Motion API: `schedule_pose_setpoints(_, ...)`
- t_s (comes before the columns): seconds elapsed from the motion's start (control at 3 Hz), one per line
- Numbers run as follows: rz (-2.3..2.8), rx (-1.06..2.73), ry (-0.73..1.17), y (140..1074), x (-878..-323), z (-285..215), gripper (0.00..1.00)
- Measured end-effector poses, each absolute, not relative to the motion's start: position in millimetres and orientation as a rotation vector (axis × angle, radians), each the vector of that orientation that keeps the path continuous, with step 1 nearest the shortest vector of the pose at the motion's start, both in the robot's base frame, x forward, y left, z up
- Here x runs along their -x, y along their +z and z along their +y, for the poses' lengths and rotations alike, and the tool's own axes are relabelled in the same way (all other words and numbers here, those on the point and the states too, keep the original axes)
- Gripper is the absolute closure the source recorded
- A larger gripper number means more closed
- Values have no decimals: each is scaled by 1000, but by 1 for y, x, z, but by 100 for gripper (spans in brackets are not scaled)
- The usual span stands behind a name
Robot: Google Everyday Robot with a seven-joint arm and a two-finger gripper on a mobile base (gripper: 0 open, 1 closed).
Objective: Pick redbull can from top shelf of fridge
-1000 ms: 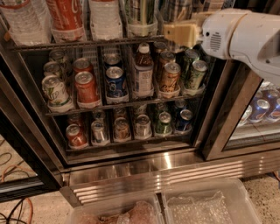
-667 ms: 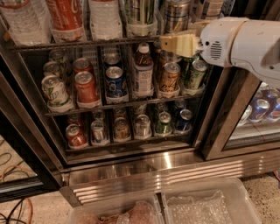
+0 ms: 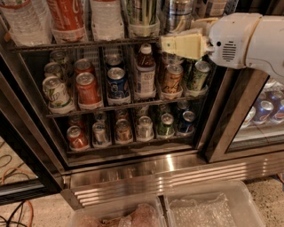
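The fridge stands open in front of me, with its ribbed steel base below. The top shelf runs along the top of the view and carries bottles and tall cans in clear holders. The redbull can, slim and silver with dark panels, stands on it right of centre, with its top cut off by the frame. It is next to a greenish-yellow striped can. My gripper, cream-coloured on a white arm coming in from the right, hangs at the shelf's front rail, just below and in front of the redbull can.
A water bottle, a cola bottle and a white bottle fill the shelf's left side. Two lower racks hold short cans. A closed glass door is at the right. Clear plastic bins sit on the floor in front, and cables lie at the left.
The arm has shifted slightly back to the right. The gripper has moved a little without rising or sinking, and is at the level of the top shelf's front rail.
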State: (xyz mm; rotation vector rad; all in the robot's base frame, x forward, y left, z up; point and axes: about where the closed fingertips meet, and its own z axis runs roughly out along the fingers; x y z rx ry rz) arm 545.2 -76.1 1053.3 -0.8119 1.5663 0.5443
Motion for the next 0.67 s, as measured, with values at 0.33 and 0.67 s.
schedule_pose_setpoints(0.33, 1557, 839, 577, 1054, -534, -70, 100)
schedule_pose_setpoints(0.67, 1547, 853, 596, 1057, -527, -67, 100)
